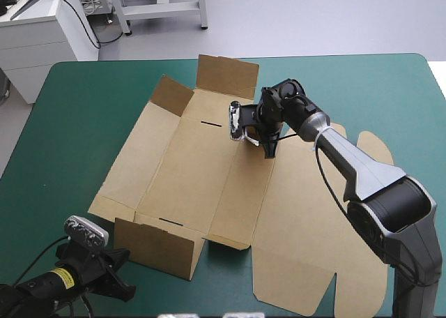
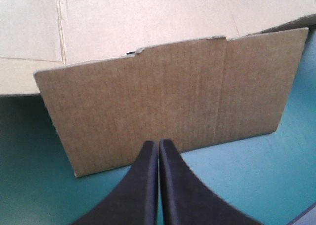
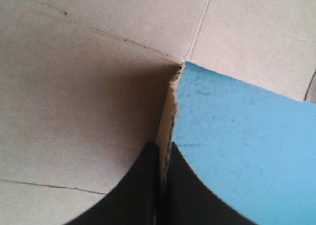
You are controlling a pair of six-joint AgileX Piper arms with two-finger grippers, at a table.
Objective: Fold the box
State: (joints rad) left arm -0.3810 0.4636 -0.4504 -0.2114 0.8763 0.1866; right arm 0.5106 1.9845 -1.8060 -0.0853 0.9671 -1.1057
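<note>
Cardboard fills the centre of the high view: the brown box (image 1: 209, 171) lies mostly flat on the teal-green tabletop (image 1: 83, 123). It has flaps raised along its upper edge, and one near flap (image 1: 157, 248) stands upright at the lower left. The right tool (image 1: 268, 150), at mid-frame, pinches a raised board edge between its black fingers. The left tool (image 1: 118, 279), in the lower left corner, is pressed together and empty, pointing at the near flap.
</note>
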